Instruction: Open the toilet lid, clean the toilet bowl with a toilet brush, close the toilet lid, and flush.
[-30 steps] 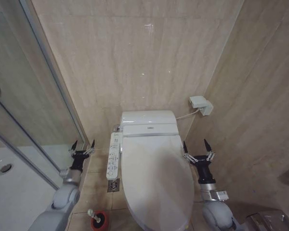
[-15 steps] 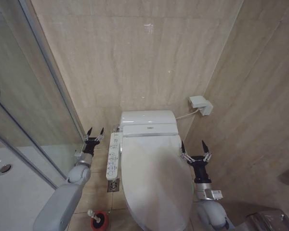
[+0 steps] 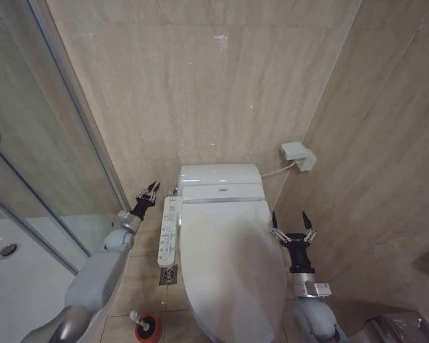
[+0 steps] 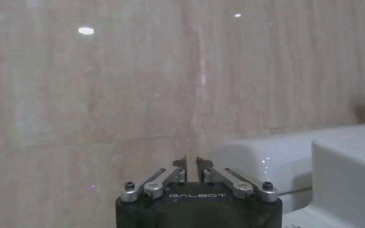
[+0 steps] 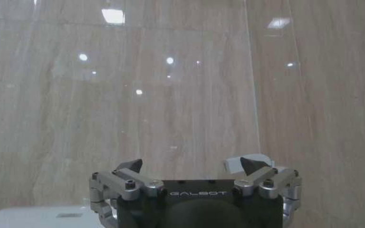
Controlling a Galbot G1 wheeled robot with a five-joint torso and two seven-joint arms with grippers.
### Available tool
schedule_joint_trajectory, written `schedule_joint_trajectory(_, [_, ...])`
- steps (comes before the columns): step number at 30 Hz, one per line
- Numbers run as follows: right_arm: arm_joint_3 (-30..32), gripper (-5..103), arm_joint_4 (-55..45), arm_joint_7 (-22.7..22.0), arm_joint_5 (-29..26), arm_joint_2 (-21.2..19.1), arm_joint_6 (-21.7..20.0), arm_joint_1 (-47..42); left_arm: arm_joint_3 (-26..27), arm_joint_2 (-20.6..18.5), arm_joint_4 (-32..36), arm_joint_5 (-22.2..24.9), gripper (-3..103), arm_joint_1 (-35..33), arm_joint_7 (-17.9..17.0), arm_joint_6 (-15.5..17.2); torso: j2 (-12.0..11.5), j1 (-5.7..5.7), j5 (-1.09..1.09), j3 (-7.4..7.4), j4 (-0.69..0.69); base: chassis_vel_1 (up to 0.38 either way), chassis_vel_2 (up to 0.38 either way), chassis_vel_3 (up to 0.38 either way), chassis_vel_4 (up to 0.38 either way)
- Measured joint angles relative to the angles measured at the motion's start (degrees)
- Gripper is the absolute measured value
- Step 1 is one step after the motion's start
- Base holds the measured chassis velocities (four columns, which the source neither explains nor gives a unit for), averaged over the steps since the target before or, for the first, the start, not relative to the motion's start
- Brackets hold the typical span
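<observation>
The toilet lid (image 3: pixel 232 264) is down, glossy white, and covers the toilet bowl, which is hidden. My left gripper (image 3: pixel 150 189) is partly open and closing, with nothing in it. It hovers near the wall just left of the white tank (image 3: pixel 220 182). In the left wrist view its fingertips (image 4: pixel 190 164) are a small gap apart, with the tank (image 4: pixel 277 156) beside them. My right gripper (image 3: pixel 288 220) stands open and empty beside the lid's right edge, and its fingers are spread in the right wrist view (image 5: pixel 192 166). The toilet brush (image 3: pixel 134 316) stands in its red holder (image 3: pixel 147 329) on the floor at the lower left.
A white control panel (image 3: pixel 169 232) runs along the toilet's left side. A white wall box (image 3: pixel 298 156) with a cable sits right of the tank. The glass shower wall (image 3: pixel 50 179) and white shower tray (image 3: pixel 21 286) close off the left. Tiled walls stand close behind and to the right.
My left gripper has moved forward and to the right, up beside the tank, and its fingers have partly closed. The right gripper has hardly moved and stays open.
</observation>
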State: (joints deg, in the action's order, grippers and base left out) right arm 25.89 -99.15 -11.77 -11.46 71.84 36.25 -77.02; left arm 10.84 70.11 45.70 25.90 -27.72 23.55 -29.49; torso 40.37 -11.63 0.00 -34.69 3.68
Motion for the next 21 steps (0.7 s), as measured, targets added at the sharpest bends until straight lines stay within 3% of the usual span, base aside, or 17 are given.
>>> schedule_joint_trajectory(2, [0.01,100,-0.06,0.0,-0.01,0.04,0.05,-0.04,-0.01,0.27,-1.18,-0.21,30,0.85,1.28,-0.2,0.0,0.0,0.0,0.0,-0.01,0.0,0.0,0.0,0.0])
schedule_joint_trajectory(3, [0.01,100,-0.09,0.0,-0.02,0.14,0.09,-0.06,-0.01,0.6,-2.68,-0.46,4,1.89,2.76,-0.4,0.0,0.0,0.0,0.0,0.0,0.0,0.0,0.0,0.0])
schedule_joint_trajectory(11, [-0.23,100,-0.26,0.01,0.14,0.95,0.15,-0.11,-0.09,0.74,-8.7,-3.81,0,6.27,7.87,-0.94,0.0,0.0,0.0,0.0,-0.03,0.0,0.0,0.0,0.0])
schedule_joint_trajectory(21, [0.12,100,-0.65,-0.01,0.2,1.04,0.22,-0.46,-0.81,1.18,-17.07,-4.06,0,11.35,15.95,-1.04,0.0,0.0,0.0,0.0,-0.01,0.0,0.0,0.0,0.0])
